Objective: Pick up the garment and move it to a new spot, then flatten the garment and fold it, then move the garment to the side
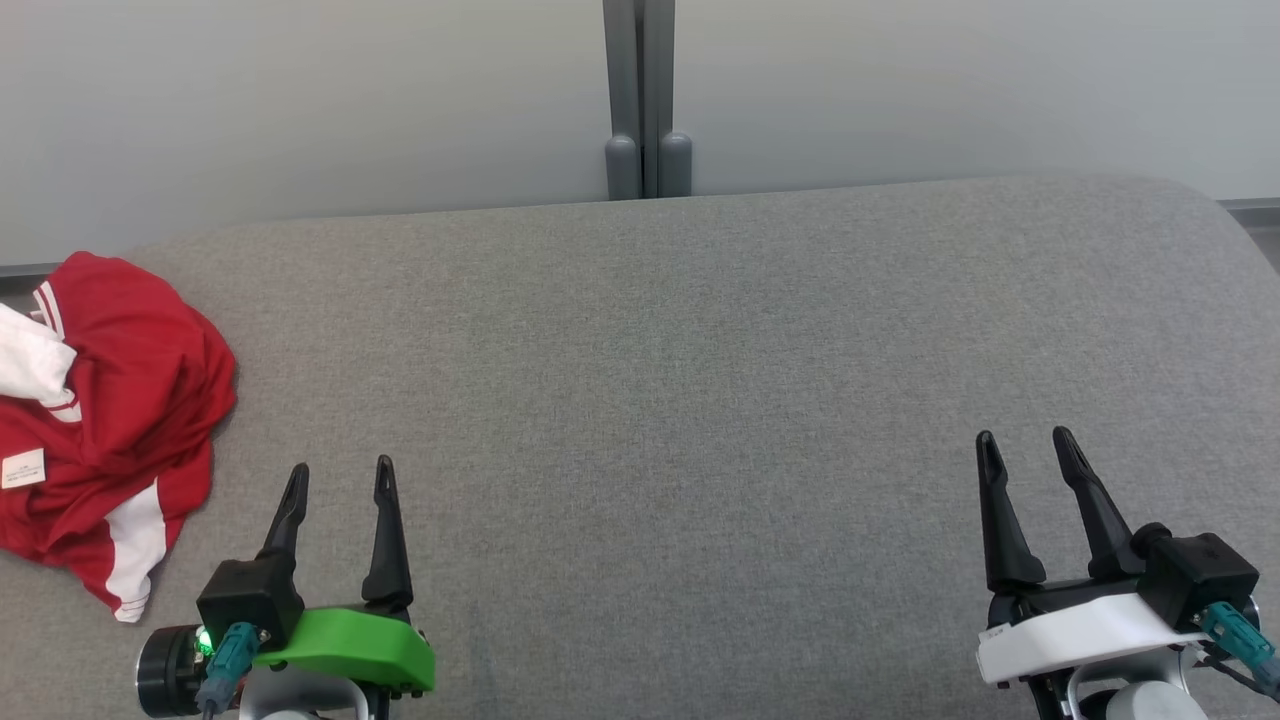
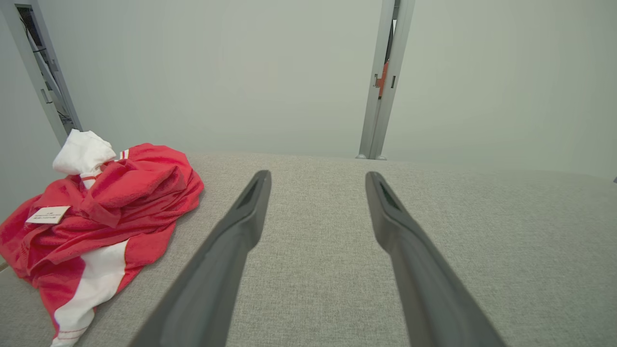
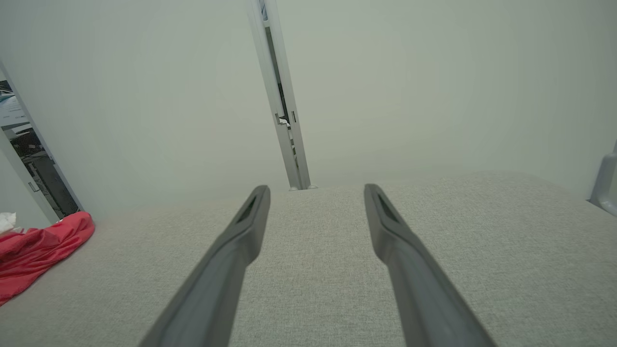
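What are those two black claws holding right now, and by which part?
Nothing. The left gripper and right gripper both stand open and empty over the grey fabric surface; the crumpled red-and-white garment lies untouched at the left.

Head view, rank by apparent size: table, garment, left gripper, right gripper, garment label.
1. table
2. garment, partly cut off by the frame edge
3. left gripper and right gripper: alike, not ranked
4. label
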